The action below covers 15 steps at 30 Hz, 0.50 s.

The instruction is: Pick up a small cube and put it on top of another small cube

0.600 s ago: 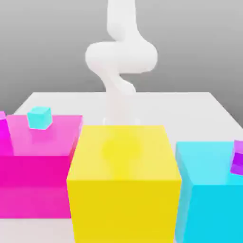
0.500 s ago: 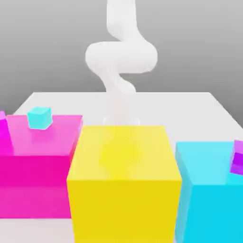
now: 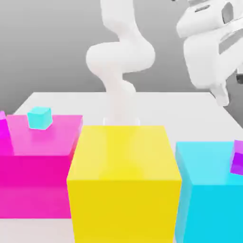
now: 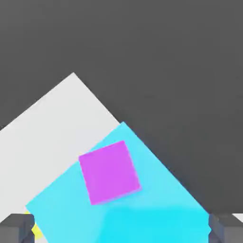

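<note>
A small purple cube lies on top of a large cyan block; in the exterior view this purple cube sits at the right edge on the cyan block. A small cyan cube rests on a large magenta block at the exterior view's left. My gripper hangs high above the cyan block. In the hand view my gripper is open, its fingertips wide apart with nothing held.
A large yellow block stands between the magenta and cyan blocks. A small magenta cube shows at the far left edge. The white table stretches behind the blocks, with the arm's base at its middle.
My hand has swung into the exterior view's upper right, above the cyan block. The arm's upper link has leaned a little to the left. The cubes have not moved.
</note>
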Tool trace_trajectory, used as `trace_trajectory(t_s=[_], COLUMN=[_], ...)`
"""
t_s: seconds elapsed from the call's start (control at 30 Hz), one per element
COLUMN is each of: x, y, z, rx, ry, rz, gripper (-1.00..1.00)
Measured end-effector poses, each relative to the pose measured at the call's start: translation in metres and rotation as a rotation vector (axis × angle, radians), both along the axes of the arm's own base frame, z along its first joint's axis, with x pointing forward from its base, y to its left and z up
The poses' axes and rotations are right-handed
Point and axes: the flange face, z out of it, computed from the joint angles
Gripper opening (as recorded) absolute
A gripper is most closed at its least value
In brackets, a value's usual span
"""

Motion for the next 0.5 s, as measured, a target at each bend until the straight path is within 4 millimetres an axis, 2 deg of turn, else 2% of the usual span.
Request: trace_trajectory(t_s=[0.07,0.13,0.23,0.3,0.37,0.43,0.5], x=[-0.026,-0.056,-0.128,-0.178,-0.228,-0.275,-0.307], y=[0.051,0.09,0.133,0.145,0.15,0.148,0.141], z=[-0.035,-0.073,-0.14,-0.18,-0.213,-0.238,-0.254], rx=[0.037,0.065,-0.011,-0.094,-0.183,-0.282,-0.378], ry=[0.073,0.16,0.341,0.459,0.559,0.635,0.673], rz=[0.161,0.281,0.358,0.378,0.395,0.405,0.396], gripper=[0.0,0.0,0.0,0.0,0.0,0.0,0.0])
